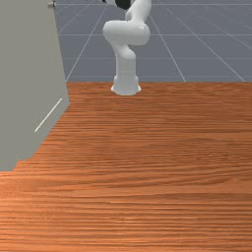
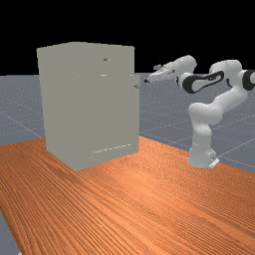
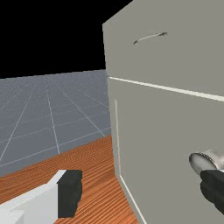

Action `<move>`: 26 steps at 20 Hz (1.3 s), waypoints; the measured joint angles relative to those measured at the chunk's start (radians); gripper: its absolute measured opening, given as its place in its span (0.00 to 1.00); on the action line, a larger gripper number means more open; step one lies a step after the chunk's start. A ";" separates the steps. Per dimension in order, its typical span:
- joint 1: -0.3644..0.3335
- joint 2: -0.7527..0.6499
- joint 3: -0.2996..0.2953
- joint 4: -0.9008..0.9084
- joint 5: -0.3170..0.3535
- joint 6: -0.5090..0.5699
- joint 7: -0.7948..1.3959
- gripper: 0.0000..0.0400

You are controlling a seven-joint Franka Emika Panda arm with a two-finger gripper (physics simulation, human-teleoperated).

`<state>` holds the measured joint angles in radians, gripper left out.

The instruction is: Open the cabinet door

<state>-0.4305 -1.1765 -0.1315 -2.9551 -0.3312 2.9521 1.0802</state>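
the flat grey cabinet door [image 3: 153, 131] faces my white arm [image 2: 201, 137], below a pale seam [image 3: 166, 89]. my end effector [image 2: 152, 74] stands spread open, one black finger [image 3: 214, 186] near the round metal knob [image 3: 202, 162]. orange-brown wood-grain bench [image 2: 149, 199] underneath; grey gridded floor [image 2: 17, 109] beyond, blackness [image 2: 124, 20] above.

Wooden table [image 2: 124, 204], gridded floor [image 2: 20, 112] (black beyond).

The arm [image 2: 201, 133] is smooth white with pale grey shading, its links rounded and tubular, black sections [image 2: 191, 83] set between them, and its base [image 2: 201, 158] flared. The pincer [image 2: 152, 73] has whitish fingers [image 3: 35, 202] with blocky black tips [image 3: 69, 192], perhaps slightly notched.
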 joint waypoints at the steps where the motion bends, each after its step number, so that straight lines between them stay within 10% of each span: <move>1: -0.005 -0.005 -0.019 0.011 0.002 -0.003 -0.007 1.00; 10: -0.048 0.032 -0.153 0.045 -0.017 0.037 -0.086 1.00; 26: -0.012 0.086 -0.191 0.069 -0.011 0.130 -0.109 1.00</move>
<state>-0.4427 -1.0909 -0.3223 -2.8859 -0.3424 3.0824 0.9707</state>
